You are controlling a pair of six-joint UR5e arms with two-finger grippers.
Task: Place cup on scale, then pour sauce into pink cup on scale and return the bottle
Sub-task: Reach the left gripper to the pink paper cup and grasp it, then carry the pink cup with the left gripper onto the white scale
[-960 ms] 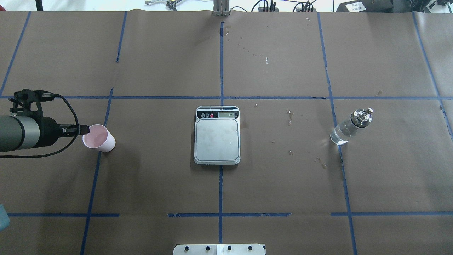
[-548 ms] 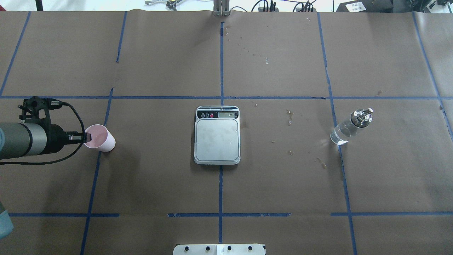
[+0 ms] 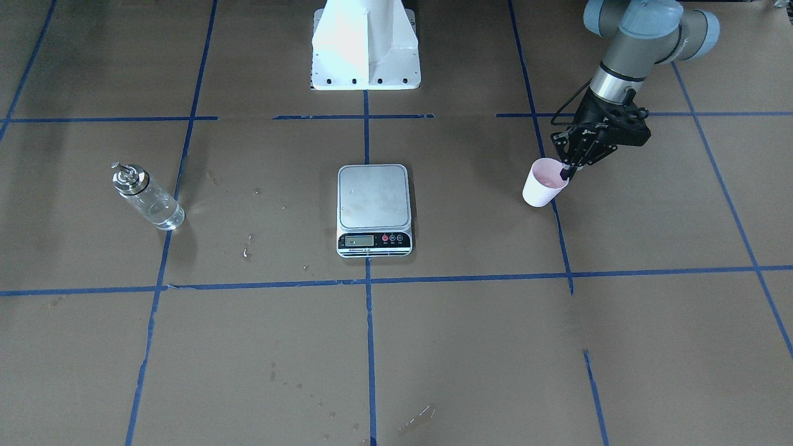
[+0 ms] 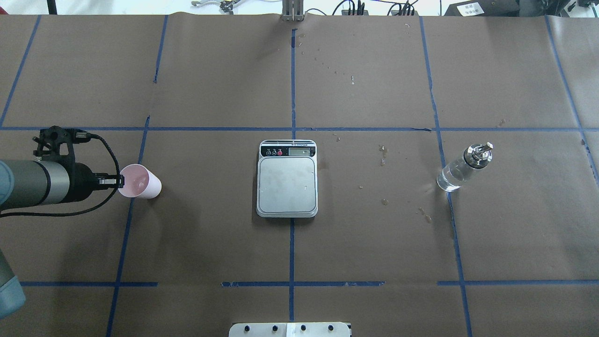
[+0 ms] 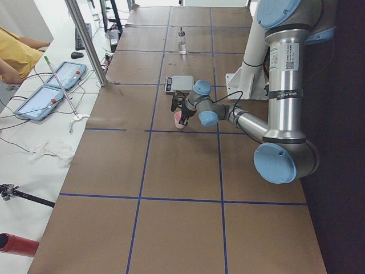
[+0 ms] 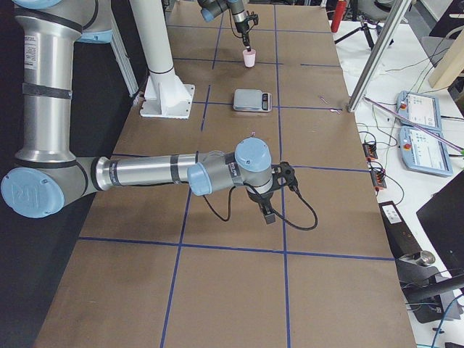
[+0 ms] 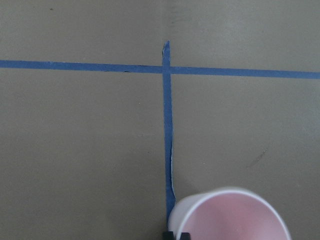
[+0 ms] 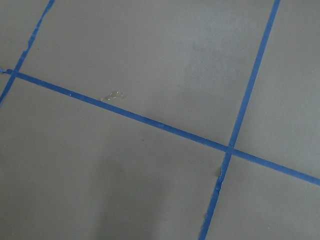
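nearest the working arm, the left gripper (image 4: 122, 179) is clenched on the rim of the cup (image 4: 144, 184), one finger inside the lip and one outside as far as i can tell. the cup is out at 9 o'clock of the scale (image 4: 287, 183), well apart from it, and looks tipped. i cannot tell whether its base touches the bench (image 4: 210, 243). that is the worry: it is thin pale pink paper, tapered and light, held by a single edge pinch. too hard a squeeze could buckle the lip, and too quick a swing might let it pivot or slip out. set down tilted, it could topple on the scale's platform, which is flat, smooth brushed metal with rounded corners.

farther on, at 3 o'clock of the scale, the bottle (image 4: 461, 169) stands apart. it is clear cylindrical glass with a shiny metal collar and spout, likely slick to hold, and colourless sauce (image 4: 449, 180) shows in its lower part. drops (image 4: 383, 154) mark the brown paper between them, so a pour could miss so narrow a cup.

the right gripper (image 6: 267, 210) hangs over blue tape lines (image 8: 230, 147); i cannot tell whether it is open or closed.
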